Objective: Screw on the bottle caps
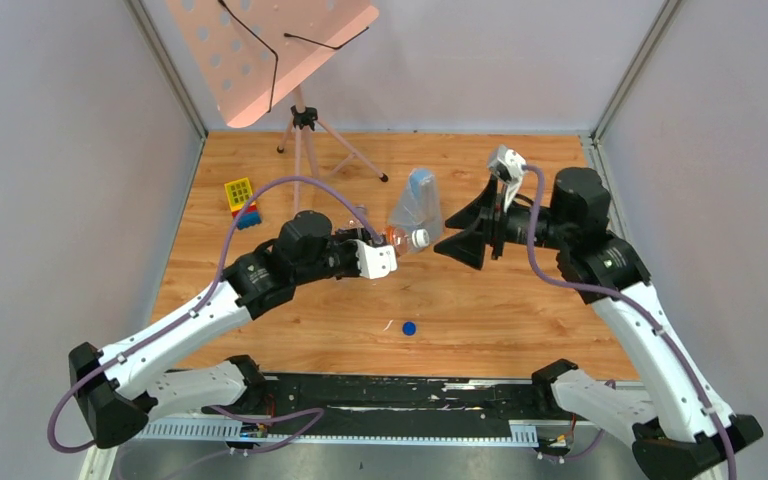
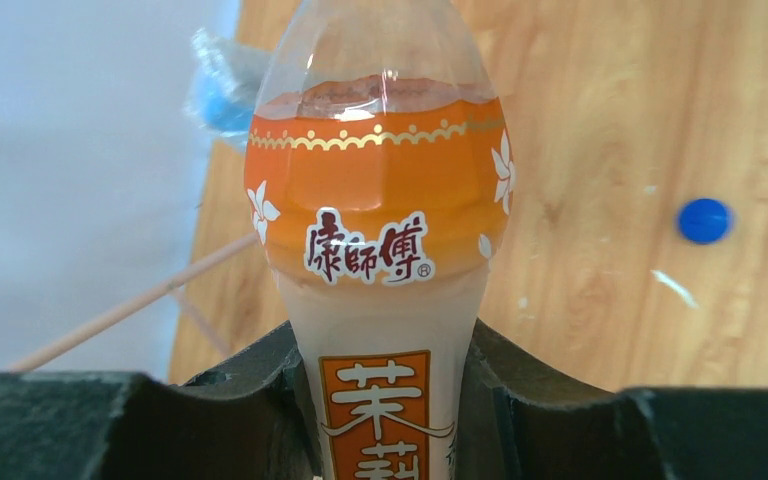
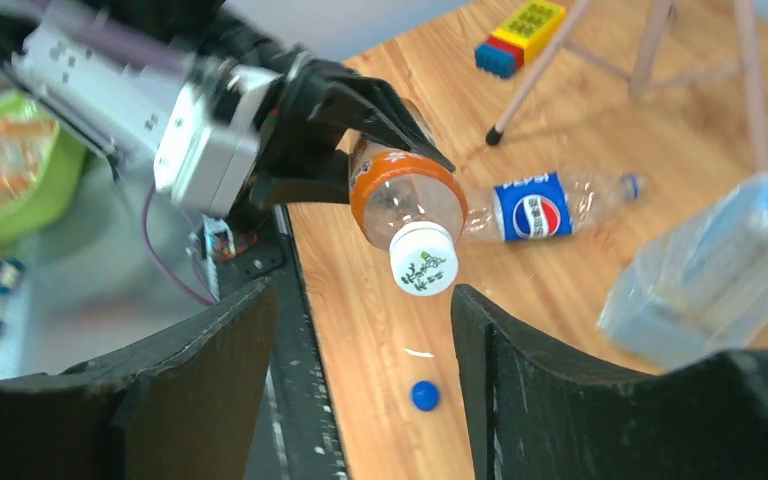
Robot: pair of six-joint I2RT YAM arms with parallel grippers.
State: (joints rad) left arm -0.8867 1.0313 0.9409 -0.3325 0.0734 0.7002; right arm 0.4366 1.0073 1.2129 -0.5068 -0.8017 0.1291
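Left claw (image 2: 385, 340) grips orange bottle (image 2: 375, 180); right claw (image 3: 360, 295) spread.

Capped orange bottle (image 1: 397, 238) gripped in left jaws, right jaws spread beside it; blue cap (image 1: 409, 327) on table (image 1: 520, 310)

Blue cap (image 1: 409, 327) on wooden table (image 1: 520, 320)

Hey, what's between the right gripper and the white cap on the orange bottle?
Nothing. The top view shows only a short bare gap between the open right gripper and the white cap on the orange bottle.
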